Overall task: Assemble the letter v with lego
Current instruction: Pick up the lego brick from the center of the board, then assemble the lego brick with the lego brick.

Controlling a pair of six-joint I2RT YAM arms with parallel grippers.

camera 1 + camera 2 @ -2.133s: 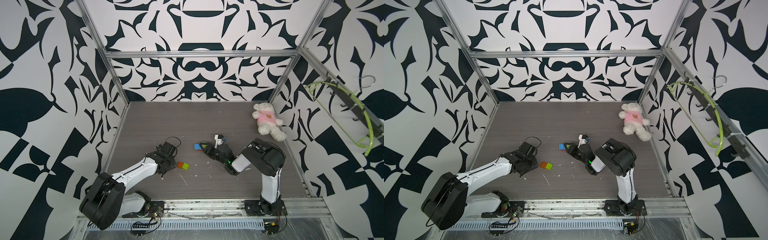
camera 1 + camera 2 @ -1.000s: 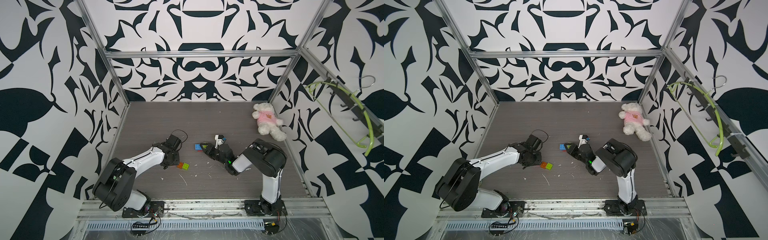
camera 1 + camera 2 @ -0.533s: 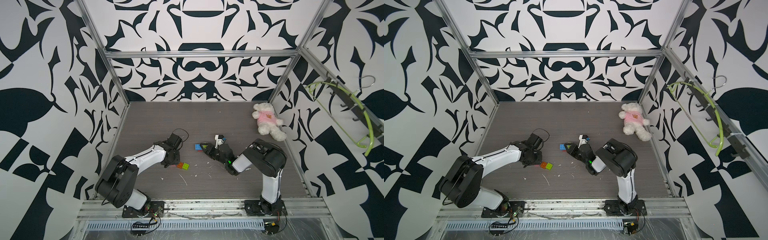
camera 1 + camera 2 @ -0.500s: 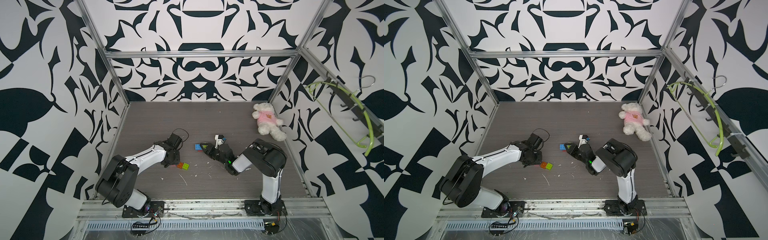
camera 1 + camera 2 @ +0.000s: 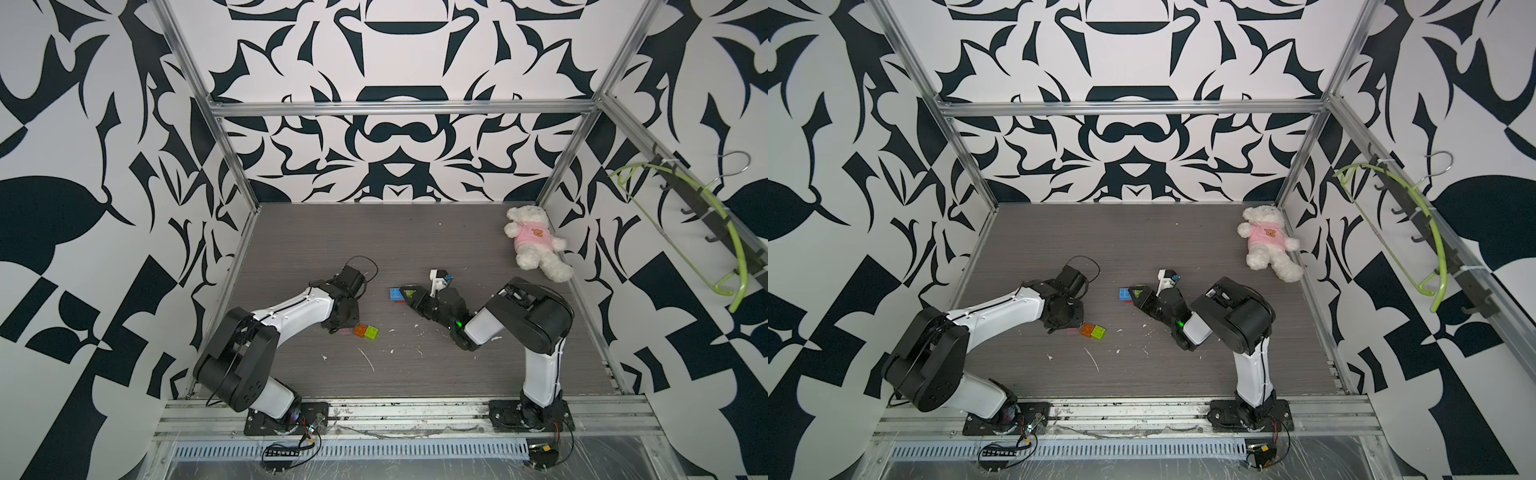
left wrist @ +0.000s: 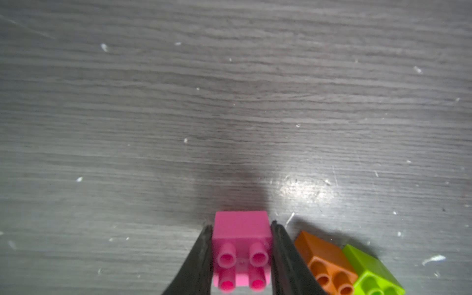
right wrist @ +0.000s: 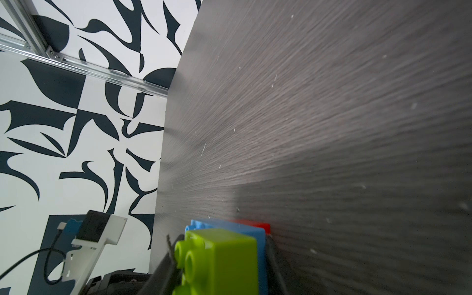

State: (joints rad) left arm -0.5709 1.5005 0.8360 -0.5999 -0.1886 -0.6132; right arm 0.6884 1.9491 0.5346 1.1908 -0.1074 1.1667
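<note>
The square pink studded plastic brick (image 6: 241, 245) sits on the dark grey wood-grain tabletop (image 5: 415, 249), pinched on both sides by the left gripper (image 6: 241, 226), just beside an orange square brick (image 6: 321, 255) touching a lime green square brick (image 6: 370, 268). Well apart, near the table's middle, the right gripper (image 7: 217, 263) clamps a second lime green brick (image 7: 224, 255) stuck to a longer blue brick (image 7: 201, 224), a red brick (image 7: 255, 225) showing behind.

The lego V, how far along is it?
Partly built. Done: a blue, red and lime green cluster looks joined, held in the right gripper. In hand: the left gripper is clamped on the pink brick. Left: pink, plus the orange brick and second lime green brick lying side by side on the table, must be added.
</note>
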